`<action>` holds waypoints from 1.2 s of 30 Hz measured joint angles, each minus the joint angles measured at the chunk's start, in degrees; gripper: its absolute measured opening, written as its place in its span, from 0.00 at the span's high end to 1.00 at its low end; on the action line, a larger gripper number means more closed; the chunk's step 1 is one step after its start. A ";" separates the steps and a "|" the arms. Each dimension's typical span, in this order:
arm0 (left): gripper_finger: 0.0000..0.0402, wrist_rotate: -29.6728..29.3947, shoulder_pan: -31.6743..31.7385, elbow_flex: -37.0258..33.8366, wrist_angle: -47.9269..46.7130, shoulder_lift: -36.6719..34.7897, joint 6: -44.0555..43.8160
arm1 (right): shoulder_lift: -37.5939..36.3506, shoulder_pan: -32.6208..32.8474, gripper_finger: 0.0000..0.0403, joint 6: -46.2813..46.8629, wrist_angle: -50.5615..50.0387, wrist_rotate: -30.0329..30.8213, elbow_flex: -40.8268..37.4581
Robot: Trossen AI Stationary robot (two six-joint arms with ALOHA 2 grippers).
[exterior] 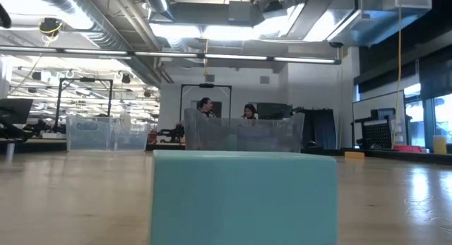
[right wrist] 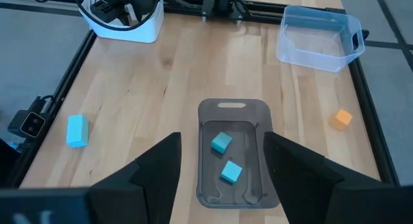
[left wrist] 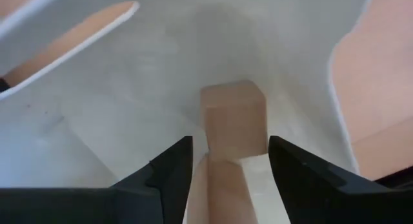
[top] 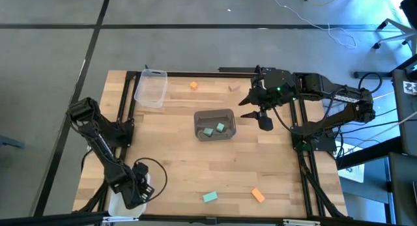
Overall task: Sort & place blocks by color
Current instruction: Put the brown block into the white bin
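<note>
My left gripper (left wrist: 230,166) is open, down inside a white bin (left wrist: 129,121) at the table's near left corner (top: 124,201). Two tan blocks lie on the bin floor: one just past the fingertips (left wrist: 233,117), one between the fingers (left wrist: 224,192), with a gap on either side. My right gripper (right wrist: 222,185) is open and empty, hovering by the right end of a grey bin (top: 215,115). That bin (right wrist: 232,109) holds two teal blocks (right wrist: 221,142) (right wrist: 230,172). Loose on the table are a teal block (top: 209,197), three orange blocks (top: 258,195) (top: 193,86) and a tan block (top: 234,88).
An empty clear plastic bin (top: 151,87) stands at the far left of the table. In the low view the near teal block (exterior: 244,195) fills the foreground, with the grey bin (exterior: 244,135) behind it. Black frame rails run along the table's sides (top: 124,109). People stand far off in the room.
</note>
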 joint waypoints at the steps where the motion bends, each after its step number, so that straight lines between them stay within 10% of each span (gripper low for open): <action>1: 0.52 -0.65 0.16 0.49 -0.31 -0.18 -0.41 | 0.00 0.00 0.45 0.00 -0.04 0.02 0.00; 14: 0.51 -10.28 1.01 12.56 -19.07 -9.56 -3.97 | 0.34 -0.22 0.45 11.76 -5.13 19.29 0.04; 36: 0.51 -22.13 30.69 30.47 -44.09 -18.87 31.41 | 15.20 -24.39 0.45 -14.57 -8.75 8.92 0.07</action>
